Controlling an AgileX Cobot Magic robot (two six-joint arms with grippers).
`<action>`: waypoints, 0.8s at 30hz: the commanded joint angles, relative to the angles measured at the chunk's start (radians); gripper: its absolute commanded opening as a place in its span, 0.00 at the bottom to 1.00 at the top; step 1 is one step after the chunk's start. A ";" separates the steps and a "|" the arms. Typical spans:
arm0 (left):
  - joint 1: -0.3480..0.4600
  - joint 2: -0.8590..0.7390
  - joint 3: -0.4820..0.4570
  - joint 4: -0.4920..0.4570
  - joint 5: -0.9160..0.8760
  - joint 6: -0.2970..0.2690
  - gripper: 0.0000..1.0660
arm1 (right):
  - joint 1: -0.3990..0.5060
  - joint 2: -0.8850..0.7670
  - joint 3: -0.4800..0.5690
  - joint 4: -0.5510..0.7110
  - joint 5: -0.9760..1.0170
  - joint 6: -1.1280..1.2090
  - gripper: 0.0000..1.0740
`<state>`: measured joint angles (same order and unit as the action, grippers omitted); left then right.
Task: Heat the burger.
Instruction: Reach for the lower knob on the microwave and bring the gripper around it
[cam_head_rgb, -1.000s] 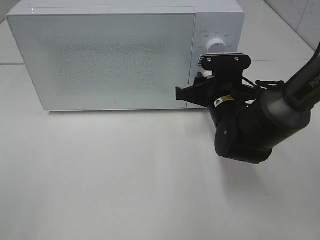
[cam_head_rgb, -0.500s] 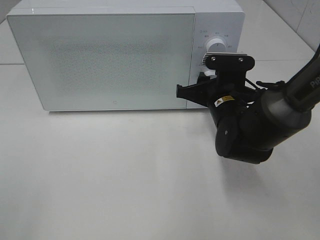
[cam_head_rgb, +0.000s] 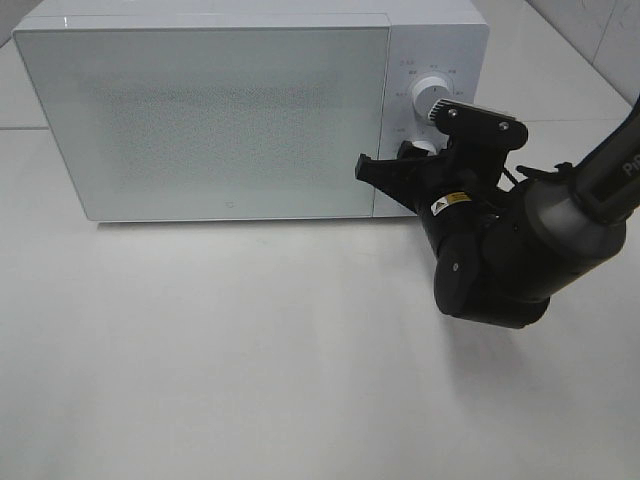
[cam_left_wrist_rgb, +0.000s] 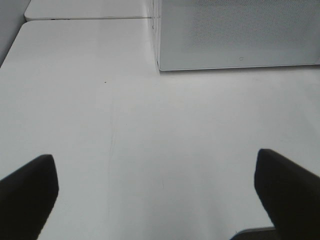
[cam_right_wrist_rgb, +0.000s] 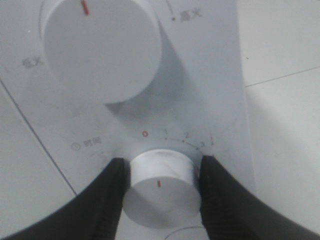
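The burger is out of view; no frame shows it. The white microwave (cam_head_rgb: 200, 120) stands at the back of the table with its door shut. My right gripper (cam_head_rgb: 414, 158) is at the control panel, and its two black fingers (cam_right_wrist_rgb: 107, 200) are closed on either side of the lower timer knob (cam_right_wrist_rgb: 160, 187). The upper knob (cam_right_wrist_rgb: 100, 47) is untouched; it also shows in the exterior view (cam_head_rgb: 432, 92). My left gripper (cam_left_wrist_rgb: 155, 160) is open and empty, low over the bare table, in front of the microwave's left corner (cam_left_wrist_rgb: 160, 65).
The white table (cam_head_rgb: 250, 350) stretches in front of the microwave. The right arm's dark wrist body (cam_head_rgb: 500, 265) hangs over the table's right side. A seam between table panels runs behind the microwave's left corner (cam_left_wrist_rgb: 90, 18).
My right wrist has rolled clockwise while gripping the timer knob; its camera mount now sits tilted and a little further right. The microwave has not moved.
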<state>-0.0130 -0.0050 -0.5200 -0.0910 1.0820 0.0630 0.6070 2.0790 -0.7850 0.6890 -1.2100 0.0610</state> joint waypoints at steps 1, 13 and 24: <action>0.004 -0.006 0.003 -0.002 -0.012 -0.005 0.94 | 0.001 -0.004 -0.019 -0.100 -0.057 0.236 0.00; 0.004 -0.006 0.003 -0.002 -0.012 -0.005 0.94 | 0.001 -0.004 -0.019 -0.139 -0.058 0.955 0.00; 0.004 -0.006 0.003 -0.002 -0.012 -0.005 0.94 | 0.001 -0.004 -0.019 -0.138 -0.085 1.467 0.00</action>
<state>-0.0130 -0.0050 -0.5200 -0.0910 1.0820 0.0630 0.6040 2.0810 -0.7730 0.6770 -1.2140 1.4400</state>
